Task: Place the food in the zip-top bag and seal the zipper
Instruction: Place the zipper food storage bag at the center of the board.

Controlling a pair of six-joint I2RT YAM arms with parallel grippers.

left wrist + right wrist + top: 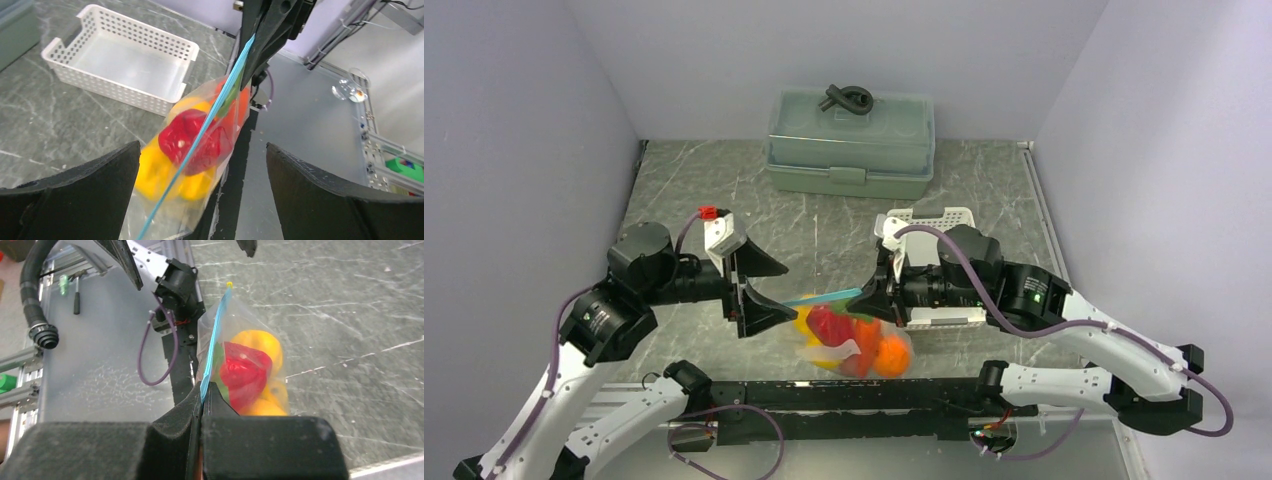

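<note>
The clear zip-top bag (854,345) hangs above the table's near edge, holding the food (839,330): red, yellow, orange and green pieces. My right gripper (204,396) is shut on one end of the teal zipper (215,335), and the bag dangles from that grip. In the left wrist view the zipper (210,122) runs as a straight line across the food (192,142). My left gripper (202,200) is open wide. The strip's free end lies between its fingers, closer to the left one, and nothing is pinched.
A white lattice basket (125,60) stands empty behind the bag, largely hidden by the right arm in the top view. A grey-green lidded box (849,140) sits at the back wall. The black frame rail (844,395) runs below the bag.
</note>
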